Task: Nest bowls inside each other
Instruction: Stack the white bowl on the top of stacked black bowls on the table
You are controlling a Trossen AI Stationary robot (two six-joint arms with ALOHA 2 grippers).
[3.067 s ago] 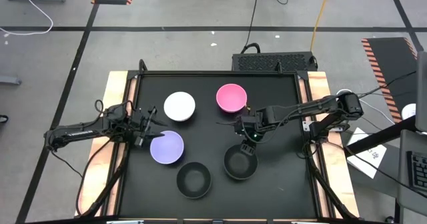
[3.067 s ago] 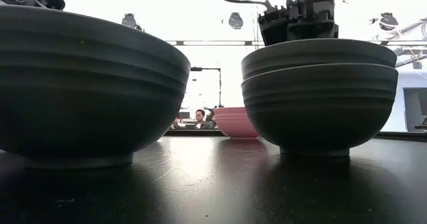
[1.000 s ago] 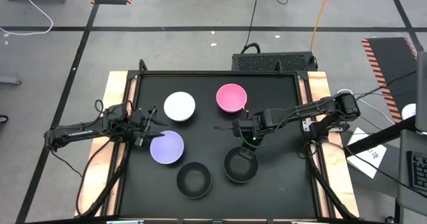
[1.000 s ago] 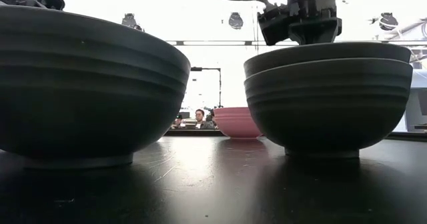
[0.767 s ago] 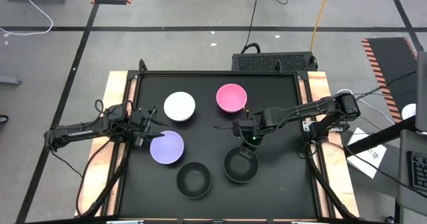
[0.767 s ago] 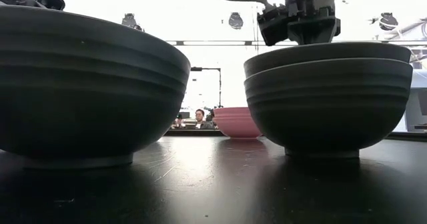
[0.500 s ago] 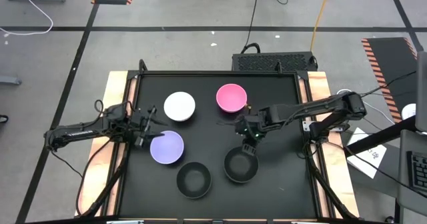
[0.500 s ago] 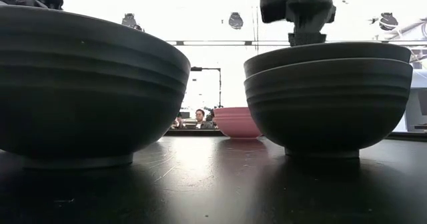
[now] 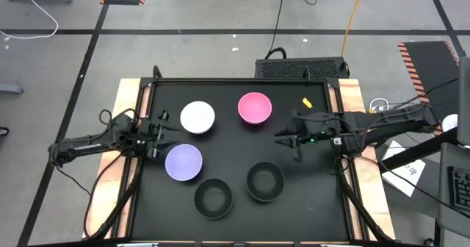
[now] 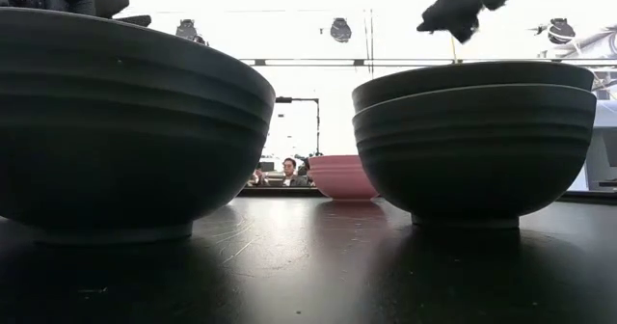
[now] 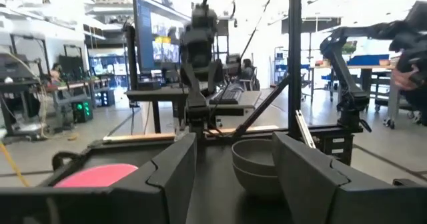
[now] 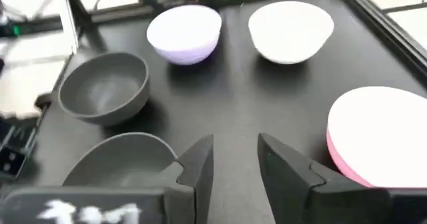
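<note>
Two black bowls (image 9: 265, 181) sit nested, one inside the other, at the table's near middle; in the low view this stack (image 10: 474, 136) stands on its foot. A single black bowl (image 9: 213, 198) stands to its left. A lavender bowl (image 9: 183, 162), a white bowl (image 9: 197, 117) and a pink bowl (image 9: 255, 108) stand apart, farther back. My right gripper (image 9: 280, 136) hovers open above the table, right of the pink bowl, with nothing between its fingers (image 12: 200, 163). My left gripper (image 9: 163, 133) waits open at the left edge, between the white and lavender bowls.
A small yellow piece is part of my right gripper. The table's raised black rim (image 9: 239, 81) frames the work surface. Bare black surface (image 9: 235, 148) lies between the bowls. People sit in the room behind the table (image 10: 286, 171).
My right gripper has risen from just above the nested black bowls and drawn back toward the table's right edge, tipping from steeply downward to a moderate downward slant. The black stack has stayed where it was. My left gripper has tipped up a little in place.
</note>
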